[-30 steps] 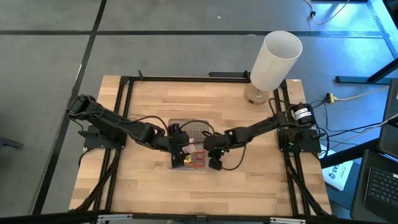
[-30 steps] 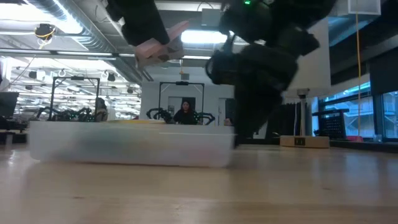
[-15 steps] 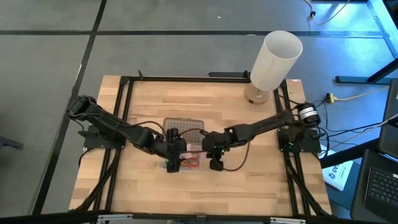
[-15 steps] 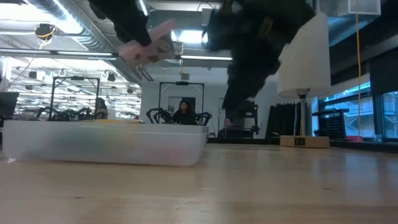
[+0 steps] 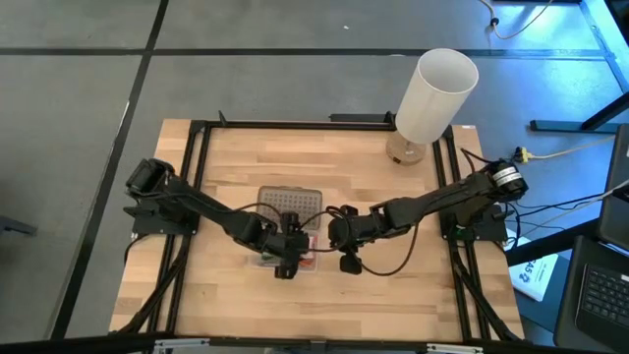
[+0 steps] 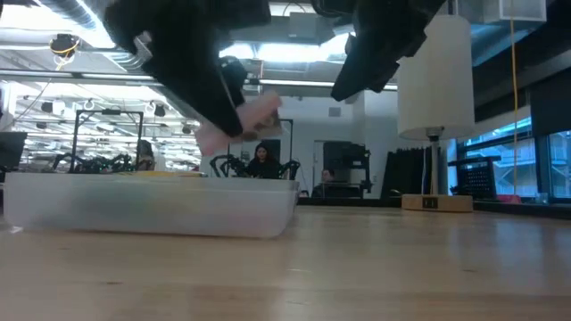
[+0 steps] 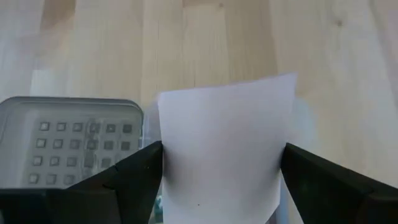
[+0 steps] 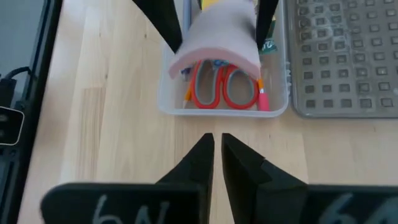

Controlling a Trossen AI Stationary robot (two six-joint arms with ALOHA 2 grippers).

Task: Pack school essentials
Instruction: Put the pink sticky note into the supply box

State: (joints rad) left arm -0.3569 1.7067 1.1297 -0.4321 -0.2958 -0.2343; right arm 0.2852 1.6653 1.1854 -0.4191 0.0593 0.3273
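My left gripper (image 5: 287, 264) hangs over the clear box (image 8: 224, 112), shut on the small pink pad (image 8: 217, 34). The box stands on the table and holds red-handled scissors (image 8: 221, 87), orange pencils (image 8: 188, 94) and other small stationery, partly hidden under the pad. In the low view the pad (image 6: 254, 120) is just above the box's rim (image 6: 152, 178). My right gripper (image 8: 217, 155) is shut and empty. It hovers off the table beside the box, toward the table's right (image 5: 349, 264). My left gripper pinches the pink pad by two opposite edges (image 7: 163, 168), one finger (image 8: 163, 18) on each side. The fingers point down from above. The pad bows into an arch between them and is lifted clear over the box.
The box's grey dotted lid (image 5: 292, 204) lies flat just beyond the box, toward the far edge. The tall white cylinder lamp (image 5: 432, 98) stands at the far right corner. Bare wood lies near and on both sides. People and equipment show in the room behind.
The box slid a little toward the table's left, then stayed. My right gripper rose and stayed beside it. My left gripper carried the pad toward the near edge and down, until it was just above the box.
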